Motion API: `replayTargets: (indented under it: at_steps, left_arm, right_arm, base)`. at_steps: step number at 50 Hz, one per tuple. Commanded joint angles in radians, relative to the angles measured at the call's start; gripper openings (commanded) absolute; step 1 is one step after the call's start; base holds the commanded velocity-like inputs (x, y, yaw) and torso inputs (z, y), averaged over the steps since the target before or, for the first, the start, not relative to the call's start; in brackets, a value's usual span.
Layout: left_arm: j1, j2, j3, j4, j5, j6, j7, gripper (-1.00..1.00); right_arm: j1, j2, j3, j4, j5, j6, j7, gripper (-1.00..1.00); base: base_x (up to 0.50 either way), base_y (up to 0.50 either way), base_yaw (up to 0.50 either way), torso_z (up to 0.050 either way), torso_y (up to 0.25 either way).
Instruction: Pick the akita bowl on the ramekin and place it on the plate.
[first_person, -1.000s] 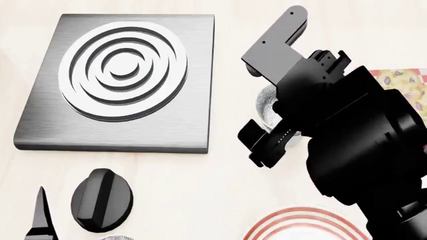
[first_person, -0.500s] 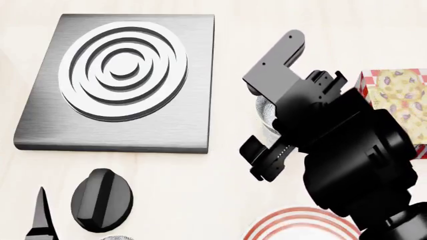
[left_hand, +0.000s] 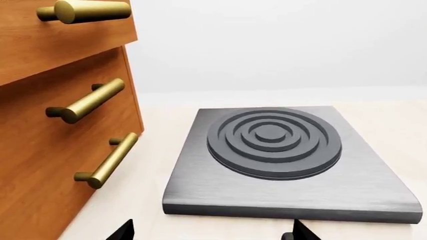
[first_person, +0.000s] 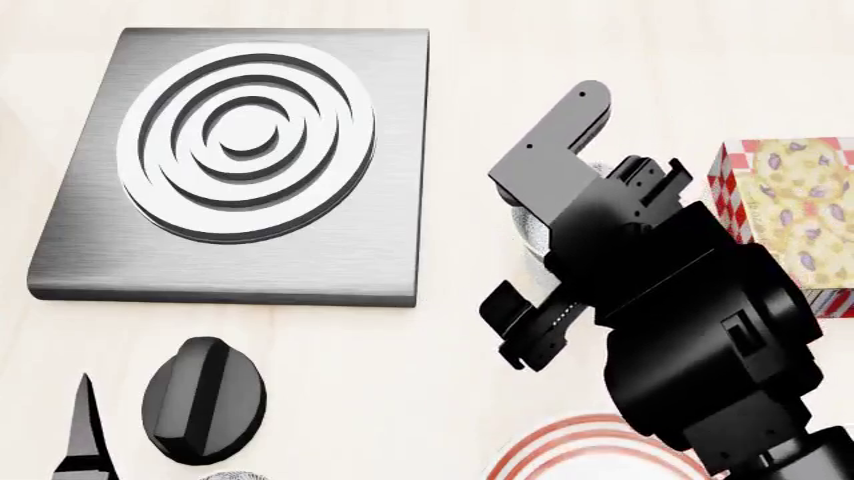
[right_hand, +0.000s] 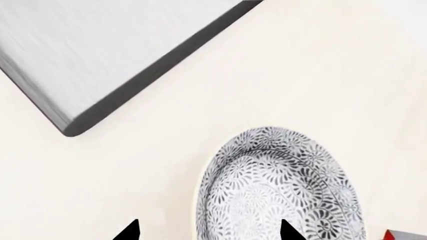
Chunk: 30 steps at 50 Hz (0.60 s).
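The akita bowl (right_hand: 280, 185), white with a dense grey-black pattern, fills the near part of the right wrist view. My right gripper (right_hand: 208, 231) is open above it, one fingertip over its inside and the other over the table beside its rim. In the head view only a sliver of the bowl (first_person: 529, 232) shows under my right arm (first_person: 667, 300). The ramekin is hidden. A red-ringed plate (first_person: 541, 445) peeks in at the near edge. My left gripper (left_hand: 210, 232) is open over bare table.
A grey burner slab (first_person: 240, 160) with raised rings lies far left; a black knob (first_person: 203, 400) sits nearer. A red patterned box (first_person: 787, 210) stands right of the bowl. Wooden drawers (left_hand: 53, 125) with brass handles flank the left gripper. Another speckled rim (first_person: 234, 475) shows at the bottom edge.
My right arm has shifted nearer over the bowl, uncovering more of the patterned box. The left side is unchanged.
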Motion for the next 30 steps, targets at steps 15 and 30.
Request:
replayTargets:
  at_steps: [15,30]
  left_arm:
    - [0.008,-0.015,0.002,-0.018,-0.034,0.058,0.005,1.0]
    - [0.005,-0.025,0.013,-0.026,-0.039,0.058,-0.009,1.0]
  right_arm:
    - [-0.032,-0.004,0.011,0.005,0.005,-0.019,0.004,-1.0]
    - [-0.038,-0.002,0.002,0.003,0.003,-0.021,0.007,-1.0]
  base:
    - [0.0,0.0,0.0,0.0,0.0]
    - [0.0,0.0,0.0,0.0,0.0]
